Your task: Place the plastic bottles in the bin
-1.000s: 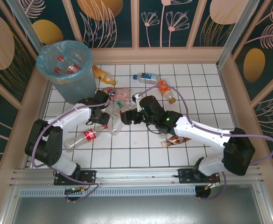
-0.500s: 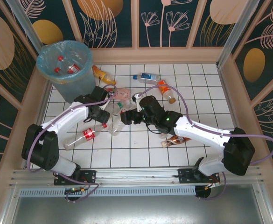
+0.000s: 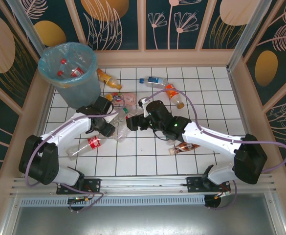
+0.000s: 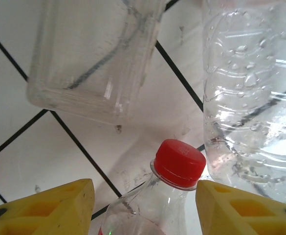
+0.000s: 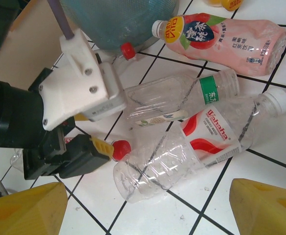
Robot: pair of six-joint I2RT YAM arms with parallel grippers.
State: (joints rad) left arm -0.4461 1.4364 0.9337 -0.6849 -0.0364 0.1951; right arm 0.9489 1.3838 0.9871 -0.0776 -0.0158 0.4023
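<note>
Inside the bin (image 3: pixel 44 58), a few bottles (image 3: pixel 74 73) with red caps and a red label are seen lodged in the blue liner; that share of the task is judged done. Most of the bottles are left outside the bin, scattered on the tiled floor (image 3: pixel 147 161).

Just beside the bin's base an orange bottle (image 3: pixel 108 79) is found. A little further from the bin lies a pink bottle (image 5: pixel 221 34); its label is printed with Chinese characters too small to be read with certainty. Beyond it, a green-labelled bottle (image 5: pixel 182 98), also marked in Chinese, is touched by a crushed bottle whose red-and-white label reads "Wahaha" (image 5: pixel 209 128). A blue-labelled bottle (image 3: pixel 155 81) and a brown bottle (image 3: pixel 184 147) lie well apart from the bin.

Near the bin's front, a red-capped bottle (image 4: pixel 179 164) is straddled at the neck by the left gripper (image 4: pixel 145 196). Its jaws stand apart, with floor visible on one side, so the bottle is not judged clamped. The right gripper (image 5: pixel 147 210) is spread wide over the Wahaha bottle, with nothing grasped.
</note>
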